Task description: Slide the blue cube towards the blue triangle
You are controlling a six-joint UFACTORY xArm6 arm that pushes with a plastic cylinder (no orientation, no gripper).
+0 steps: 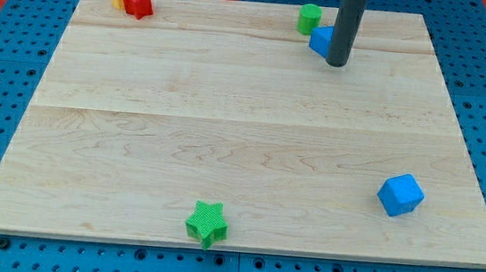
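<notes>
Far right on the board (243,136), my tip (336,63) sits touching the blue triangle (321,40), with the green cylinder (309,19) just beside it; no fingers here, only a bare rod. Blue cube (401,194) waits near right, well apart; the risk, as I judge it, is nudging the triangle off its spot before circling behind the cube; an off-centre push could spin the cube toward the right edge. Wooden board on blue pegboard; green star (207,223) near, red and orange blocks far left.
</notes>
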